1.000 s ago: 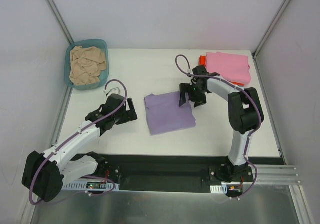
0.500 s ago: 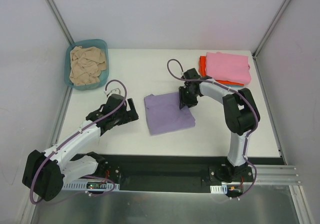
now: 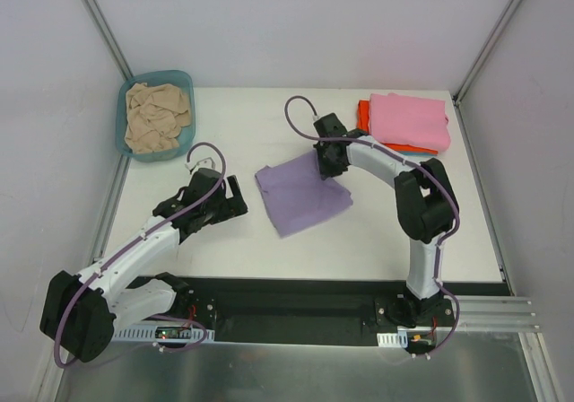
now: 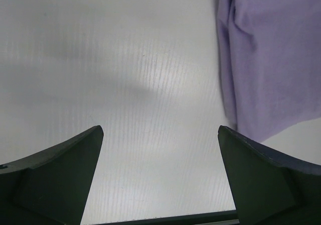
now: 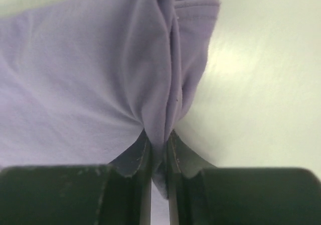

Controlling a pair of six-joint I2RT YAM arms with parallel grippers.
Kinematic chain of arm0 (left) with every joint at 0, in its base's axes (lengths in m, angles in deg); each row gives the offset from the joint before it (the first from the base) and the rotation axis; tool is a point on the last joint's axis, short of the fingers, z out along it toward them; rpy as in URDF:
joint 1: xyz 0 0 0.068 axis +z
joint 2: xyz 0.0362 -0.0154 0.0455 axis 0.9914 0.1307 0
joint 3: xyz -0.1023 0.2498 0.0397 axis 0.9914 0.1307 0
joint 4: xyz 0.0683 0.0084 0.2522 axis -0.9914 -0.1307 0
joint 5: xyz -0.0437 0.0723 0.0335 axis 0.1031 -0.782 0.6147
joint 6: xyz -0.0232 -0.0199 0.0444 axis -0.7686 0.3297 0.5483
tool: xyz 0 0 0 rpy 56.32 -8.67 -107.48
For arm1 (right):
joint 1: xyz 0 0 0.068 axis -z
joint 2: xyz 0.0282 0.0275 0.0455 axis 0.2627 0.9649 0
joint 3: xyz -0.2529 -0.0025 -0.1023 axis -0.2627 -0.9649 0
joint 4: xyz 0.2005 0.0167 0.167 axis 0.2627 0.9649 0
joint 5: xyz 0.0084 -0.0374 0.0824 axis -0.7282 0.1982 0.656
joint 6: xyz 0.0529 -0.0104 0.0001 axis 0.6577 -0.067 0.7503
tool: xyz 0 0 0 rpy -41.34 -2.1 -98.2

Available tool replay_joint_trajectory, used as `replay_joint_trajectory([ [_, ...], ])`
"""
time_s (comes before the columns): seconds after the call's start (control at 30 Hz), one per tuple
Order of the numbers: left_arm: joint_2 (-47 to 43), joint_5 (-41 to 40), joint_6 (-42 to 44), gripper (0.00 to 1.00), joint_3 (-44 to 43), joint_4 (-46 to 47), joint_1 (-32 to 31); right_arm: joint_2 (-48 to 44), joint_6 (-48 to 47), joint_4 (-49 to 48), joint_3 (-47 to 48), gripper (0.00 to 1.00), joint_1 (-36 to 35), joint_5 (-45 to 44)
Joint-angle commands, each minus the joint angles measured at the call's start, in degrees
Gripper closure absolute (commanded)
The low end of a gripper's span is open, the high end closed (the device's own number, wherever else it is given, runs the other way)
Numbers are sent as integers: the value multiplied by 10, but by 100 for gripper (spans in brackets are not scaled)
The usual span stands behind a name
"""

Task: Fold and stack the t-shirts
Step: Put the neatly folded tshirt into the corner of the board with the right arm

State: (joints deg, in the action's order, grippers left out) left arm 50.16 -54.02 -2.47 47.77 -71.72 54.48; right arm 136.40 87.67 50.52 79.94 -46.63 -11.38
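- Purple shirt (image 3: 302,197) lies folded at the middle of your table (image 3: 224,142), a rough rectangle turned slightly askew, its near-right part flat on the surface.
- Your right claw (image 3: 325,169) sits at the shirt's far-right corner, clenched on the cloth there.
- In the right wrist view you see the right claw (image 5: 158,140) with both fingers (image 5: 135,154) pressed together and a ridge of the purple shirt (image 5: 85,79) pinched between them; the cloth gathers into folds that run up from the pinch, and a hemmed edge curls over just right of it.
- Your left claw (image 3: 235,199) is near the shirt's left edge, apart from it and touching no cloth.
- In the left wrist view the left claw (image 4: 159,130) is released, its fingers (image 4: 65,170) spread wide over bare table, with the purple shirt (image 4: 266,59) filling the upper right and a folded edge running down its left side.
- Pink shirt (image 3: 411,119) lies folded at the far-right corner, on top of an orange shirt (image 3: 363,112) whose edge shows along its left and near sides.
- Beige cloth (image 3: 157,115) is crumpled in a heap inside the basin (image 3: 184,79) at the far-left corner, well apart from both claws.
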Motion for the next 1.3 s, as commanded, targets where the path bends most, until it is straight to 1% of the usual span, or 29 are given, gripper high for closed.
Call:
replay_joint_trajectory([
  [0.0,-18,-18,15,1,-3,-1,9,-13,-63,15,64,99,4,-164],
  [0.03,-21,-19,18,1,-3,-2,12,-13,-84,15,79,99,5,-179],
  [0.07,-22,-21,20,1,-5,-4,12,-13,-93,15,88,99,5,-213],
  [0.17,-30,-28,25,1,-10,-12,15,-6,-128,16,131,99,13,-261],
  [0.4,-48,-44,33,1,-16,-39,19,8,-179,30,233,99,60,-284],
  [0.6,-55,-56,31,1,-18,-52,21,21,-232,31,300,99,91,-285],
  [0.7,-49,-53,27,1,-25,-60,21,29,-243,37,323,99,104,-274],
  [0.83,-49,-47,27,1,-30,-65,21,36,-272,43,374,99,115,-280],
  [1.07,-57,-49,24,1,-37,-76,21,20,-300,48,401,99,122,-257],
  [1.27,-65,-50,24,1,-42,-82,21,13,-296,57,435,99,141,-255],
])
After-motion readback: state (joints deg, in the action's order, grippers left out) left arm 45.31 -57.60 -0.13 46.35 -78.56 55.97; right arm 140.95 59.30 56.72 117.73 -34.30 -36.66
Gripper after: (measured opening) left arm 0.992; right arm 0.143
